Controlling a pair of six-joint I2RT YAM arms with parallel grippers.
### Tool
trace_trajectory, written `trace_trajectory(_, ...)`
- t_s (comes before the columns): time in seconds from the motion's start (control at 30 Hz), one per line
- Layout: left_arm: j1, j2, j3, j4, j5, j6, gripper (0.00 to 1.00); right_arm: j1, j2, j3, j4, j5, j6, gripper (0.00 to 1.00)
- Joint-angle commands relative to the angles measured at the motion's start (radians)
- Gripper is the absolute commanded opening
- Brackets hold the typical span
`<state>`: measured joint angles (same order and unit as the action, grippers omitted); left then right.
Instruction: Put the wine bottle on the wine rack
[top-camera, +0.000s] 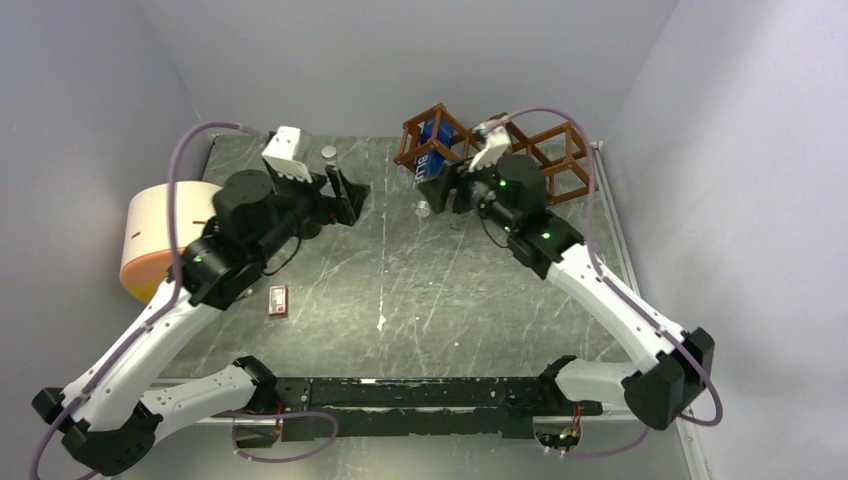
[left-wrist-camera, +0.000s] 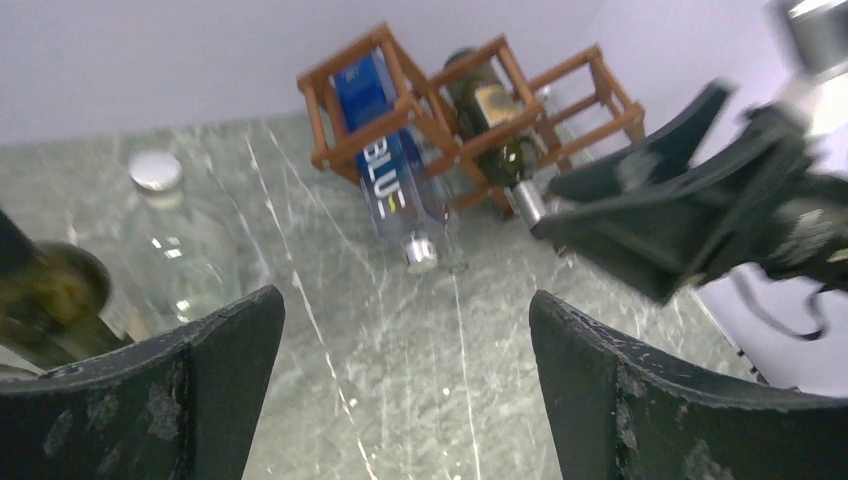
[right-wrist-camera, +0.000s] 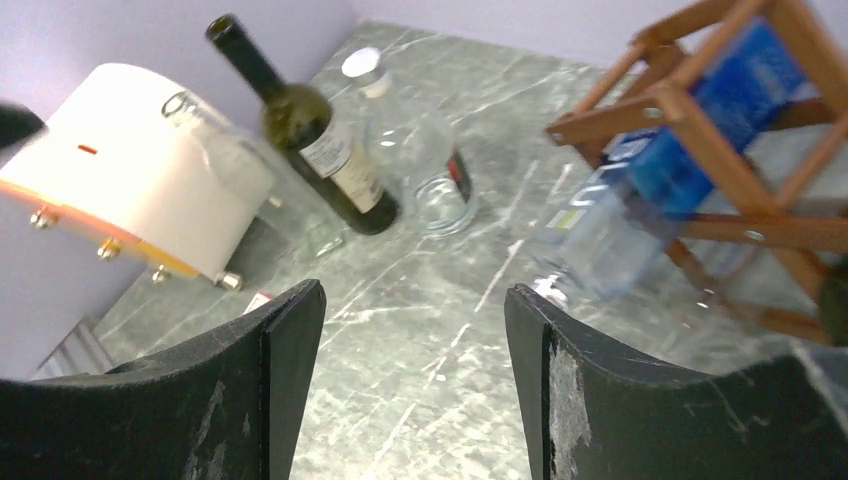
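The reddish-brown wine rack (top-camera: 573, 150) stands at the back right of the table. In the left wrist view a dark wine bottle (left-wrist-camera: 492, 108) lies in the middle cell of the wine rack (left-wrist-camera: 425, 100), neck pointing out toward the table. A blue bottle (left-wrist-camera: 385, 170) lies in the left cell. A second green wine bottle (right-wrist-camera: 310, 135) stands upright at the back left. My right gripper (top-camera: 445, 188) hovers open and empty just in front of the rack. My left gripper (top-camera: 352, 195) is open and empty too, out over the back left of the table.
A clear bottle with a silver cap (left-wrist-camera: 165, 235) stands beside the green one. A white and orange round container (top-camera: 160, 235) sits at the left edge. A small red box (top-camera: 278, 300) lies on the marble table (top-camera: 420, 300).
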<state>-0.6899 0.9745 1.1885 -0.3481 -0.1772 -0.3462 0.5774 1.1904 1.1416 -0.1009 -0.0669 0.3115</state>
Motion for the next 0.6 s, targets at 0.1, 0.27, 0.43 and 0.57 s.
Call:
trace_trajectory(0.1,-0.002,-0.073,0.180,-0.152,-0.138,0.163,0.96,0.136,0.178,0.080,0.131,0.016,-0.041,0.70)
trace_trajectory(0.27,-0.001,-0.096,0.197,-0.188,-0.227,0.185,0.96,0.185,0.314,0.149,0.197,0.022,-0.027,0.70)
trace_trajectory(0.43,-0.001,-0.128,0.210,-0.198,-0.338,0.174,0.96,0.243,0.468,0.267,0.234,0.006,-0.023,0.70)
trace_trajectory(0.57,-0.001,-0.157,0.223,-0.190,-0.370,0.173,0.96,0.284,0.590,0.355,0.292,-0.017,-0.018,0.69)
